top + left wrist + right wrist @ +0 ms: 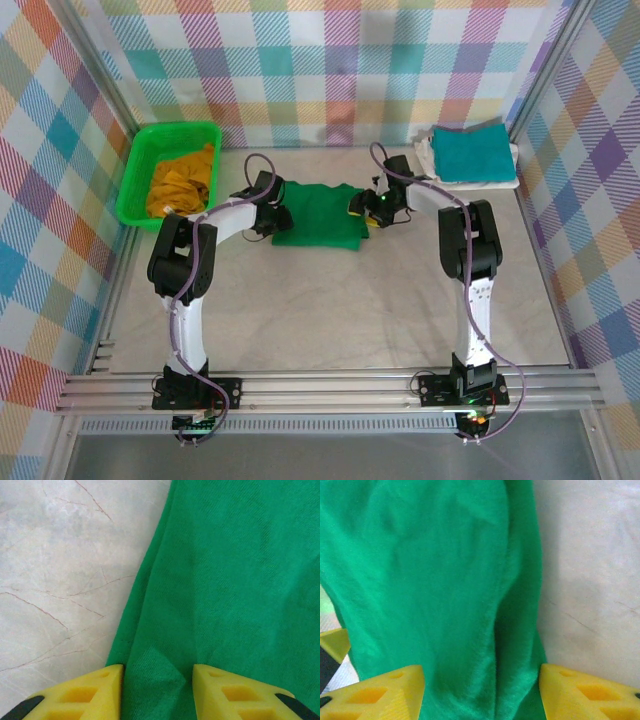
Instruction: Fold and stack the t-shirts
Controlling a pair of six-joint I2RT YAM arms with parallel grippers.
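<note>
A dark green t-shirt [320, 215] lies folded on the table's middle. My left gripper [274, 217] is at its left edge, and in the left wrist view the left gripper [157, 672] stands open, its yellow fingers [85, 692] astride a small raised crease of the green cloth [230, 580]. My right gripper [364, 207] is at the shirt's right edge. In the right wrist view the right gripper [481, 672] is open wide, with the green cloth [430, 580] lying loose between its fingers. A teal t-shirt [470, 148] lies folded at the back right. A mustard yellow t-shirt [182, 180] is bunched in the basket.
The bright green plastic basket [135, 175] stands at the back left against the checked wall. The teal shirt rests on a white layer [440, 168] in the back right corner. Bare marble tabletop [330, 310] stretches in front of the green shirt.
</note>
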